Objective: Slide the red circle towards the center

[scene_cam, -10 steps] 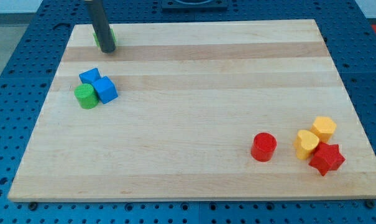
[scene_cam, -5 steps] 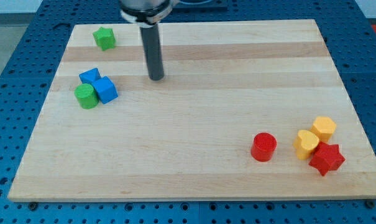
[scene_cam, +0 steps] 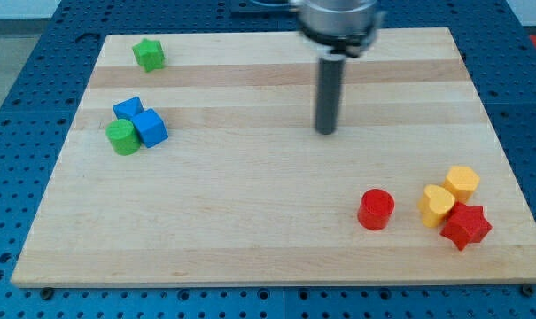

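The red circle [scene_cam: 376,209] stands on the wooden board [scene_cam: 250,213] at the view's lower right. My tip [scene_cam: 326,131] is above it and a little to its left, well apart from it, near the board's middle. Nothing touches the tip.
A yellow heart-like block [scene_cam: 437,206], a yellow hexagon block [scene_cam: 462,182] and a red star [scene_cam: 466,226] cluster right of the red circle. Two blue blocks [scene_cam: 140,120] and a green circle [scene_cam: 121,137] sit at the left. A green star-like block [scene_cam: 148,54] is at the top left.
My tip has moved from the top left corner, beside the green block, to the right and down toward the board's middle. No block has moved.
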Controlling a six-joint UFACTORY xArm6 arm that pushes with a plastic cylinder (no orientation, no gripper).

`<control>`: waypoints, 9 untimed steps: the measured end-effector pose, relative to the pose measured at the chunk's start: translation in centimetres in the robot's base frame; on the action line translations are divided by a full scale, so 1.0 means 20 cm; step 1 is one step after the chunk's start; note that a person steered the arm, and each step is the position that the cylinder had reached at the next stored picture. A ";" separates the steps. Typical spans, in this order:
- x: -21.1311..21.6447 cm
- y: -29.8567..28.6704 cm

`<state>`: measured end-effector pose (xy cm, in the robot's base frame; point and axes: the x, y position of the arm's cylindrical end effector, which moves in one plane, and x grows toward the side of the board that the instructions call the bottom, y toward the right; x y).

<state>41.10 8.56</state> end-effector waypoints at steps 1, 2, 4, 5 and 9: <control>0.13 0.12; 0.34 0.25; 0.63 0.30; 0.72 0.32; 0.51 -0.45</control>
